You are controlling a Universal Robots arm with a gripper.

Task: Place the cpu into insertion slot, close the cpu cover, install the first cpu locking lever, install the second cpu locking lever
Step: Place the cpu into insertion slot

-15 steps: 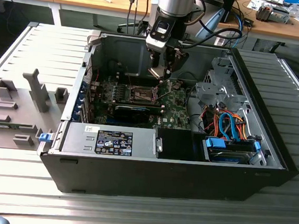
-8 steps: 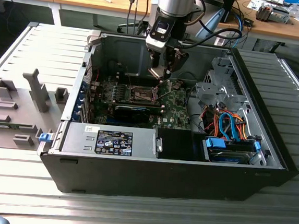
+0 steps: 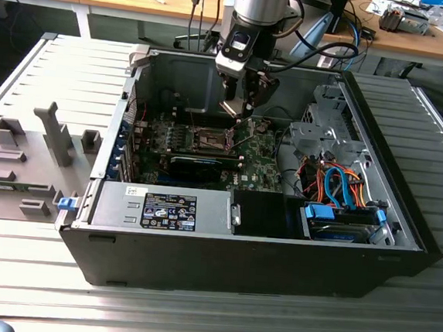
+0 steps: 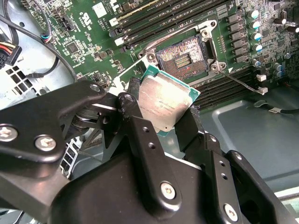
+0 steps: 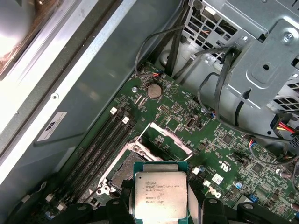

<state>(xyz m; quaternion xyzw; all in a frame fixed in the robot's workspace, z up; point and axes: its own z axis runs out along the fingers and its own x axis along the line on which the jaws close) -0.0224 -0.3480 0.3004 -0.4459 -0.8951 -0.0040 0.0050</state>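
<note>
grey slatted counter (image 3: 32, 289) carries an open computer case (image 3: 197, 265), with wooden desks (image 3: 142, 4) along the top of the exterior view. at the upper middle of that view the end effector (image 3: 240, 113) hangs inside the case, above the green circuit board (image 3: 260, 173). in both wrist views its fingers (image 4: 133, 116) are closed partway onto opposite edges of the processor chip (image 4: 163, 105) (image 5: 160, 194), held clear of the board, close to the bare socket (image 4: 184, 55). the cover frame (image 5: 173, 139) stands raised beside the socket.
</note>
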